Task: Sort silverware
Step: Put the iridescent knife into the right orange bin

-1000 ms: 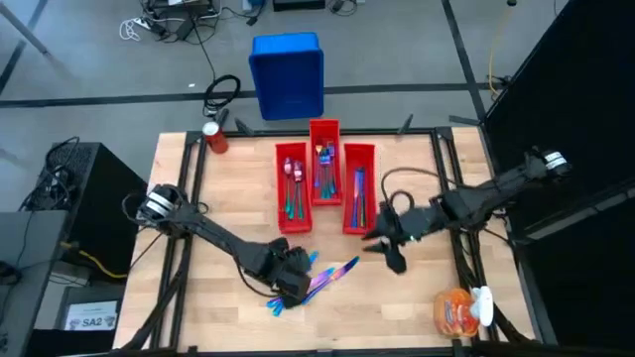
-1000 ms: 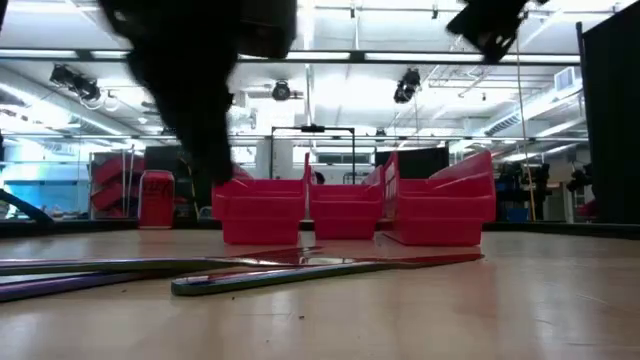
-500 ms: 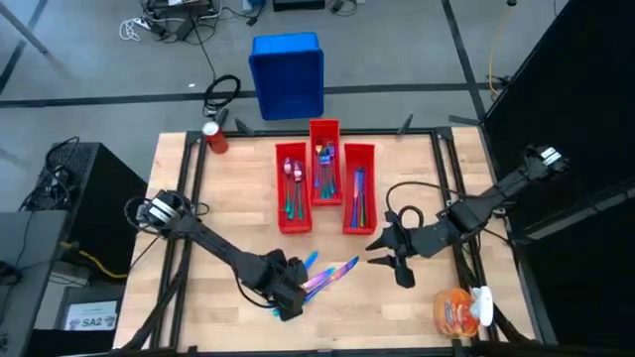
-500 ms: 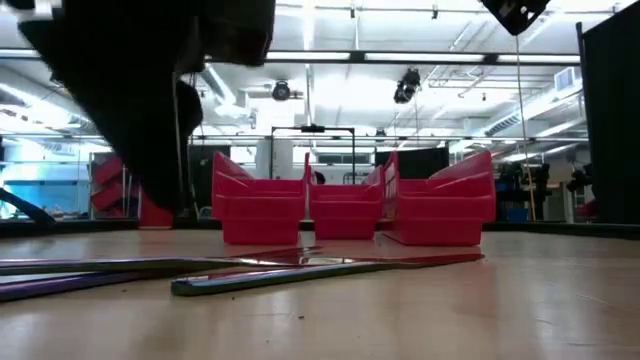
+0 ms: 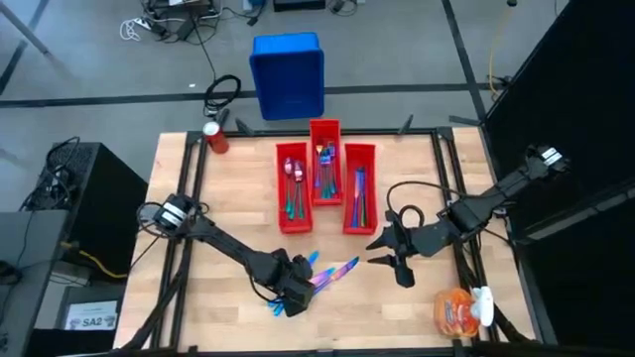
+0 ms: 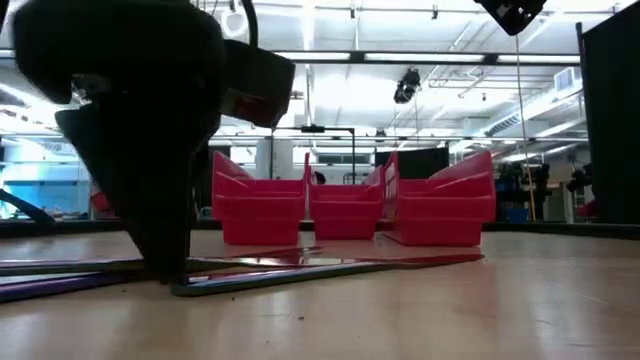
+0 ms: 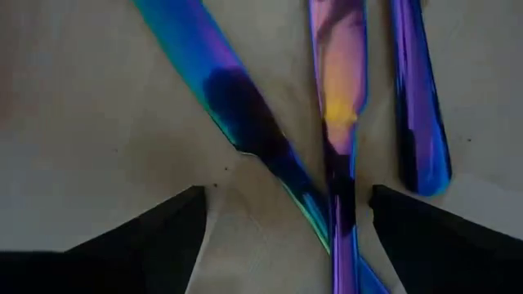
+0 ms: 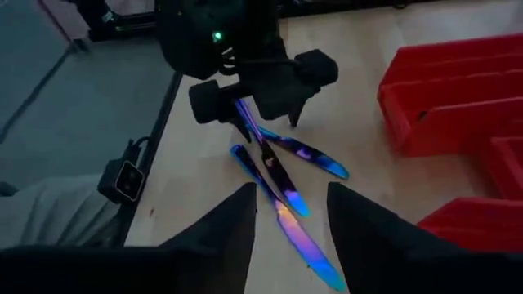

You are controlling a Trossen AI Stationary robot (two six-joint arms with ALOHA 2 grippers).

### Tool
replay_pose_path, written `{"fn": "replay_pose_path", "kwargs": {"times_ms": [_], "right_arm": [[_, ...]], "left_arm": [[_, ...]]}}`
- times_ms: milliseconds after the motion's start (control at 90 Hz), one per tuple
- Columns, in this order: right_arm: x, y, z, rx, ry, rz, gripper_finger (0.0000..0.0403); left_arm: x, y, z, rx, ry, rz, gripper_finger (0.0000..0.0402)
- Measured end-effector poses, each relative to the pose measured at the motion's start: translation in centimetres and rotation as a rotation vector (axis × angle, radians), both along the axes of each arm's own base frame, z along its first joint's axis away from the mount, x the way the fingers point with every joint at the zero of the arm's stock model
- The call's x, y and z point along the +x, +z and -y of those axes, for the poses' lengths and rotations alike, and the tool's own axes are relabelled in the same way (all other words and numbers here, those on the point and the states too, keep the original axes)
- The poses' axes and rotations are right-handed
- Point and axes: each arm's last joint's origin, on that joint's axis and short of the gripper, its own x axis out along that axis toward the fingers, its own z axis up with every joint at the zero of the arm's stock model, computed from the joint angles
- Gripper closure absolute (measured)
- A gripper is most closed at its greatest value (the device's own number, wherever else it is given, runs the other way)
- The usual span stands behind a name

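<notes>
a few loose pieces of silverware (image 5: 325,278) lie crossed over one another on the bare wood near the front of the desk (image 5: 238,198), shimmering blue, purple and pink, with the rest already lying in the three red bins (image 5: 323,186) further back. seen from above, the left gripper (image 5: 296,295) is right down on the near end of that loose bunch; from desk height its dark tips reach the wood among the slim handles (image 6: 300,270). in the left wrist view its jaws stand wide apart, one dark finger (image 7: 147,245) on each side of a blue knife blade (image 7: 237,122) that crosses a pink and purple piece (image 7: 339,106), with a third, purple piece (image 7: 421,98) just beside them; the fingers are not closed on anything. the right gripper (image 5: 389,250) hangs above the desk to the right of the loose pieces, just in front of the rightmost bin, its jaws spread and holding nothing, and its wrist view looks past its own fingers (image 8: 221,237) at the scattered pieces (image 8: 286,192) and the other arm beyond. a red can (image 5: 214,137) stands at the back left corner of the desk, a blue crate (image 5: 288,74) sits on the floor behind it, and an orange bottle (image 5: 458,310) lies at the front right corner.
</notes>
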Motion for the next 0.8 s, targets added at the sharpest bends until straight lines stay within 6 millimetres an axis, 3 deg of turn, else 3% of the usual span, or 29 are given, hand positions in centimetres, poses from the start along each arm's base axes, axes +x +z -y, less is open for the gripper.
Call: {"fn": "replay_pose_path", "kwargs": {"times_ms": [89,189,544,689,800], "right_arm": [[0.0,0.0,0.0,0.002,0.000,0.000,0.0279],[0.0,0.0,-0.1,0.005,0.002,-0.001,0.0285],[-0.1,0.0,-0.2,0.008,0.007,-0.002,0.0295],[-0.1,0.0,-0.2,0.008,0.007,-0.002,0.0295],[-0.1,0.0,-0.2,0.008,0.008,-0.003,0.0291]], "left_arm": [[0.0,-0.1,0.0,-0.002,0.002,-0.003,0.0094],[0.0,-0.1,-0.1,-0.011,0.003,-0.017,0.0138],[0.3,-0.3,-0.3,-0.101,0.031,-0.042,0.0377],[0.4,0.2,-0.1,-0.097,0.051,-0.043,0.0385],[0.5,2.1,0.9,-0.040,0.031,0.000,0.0385]]}}
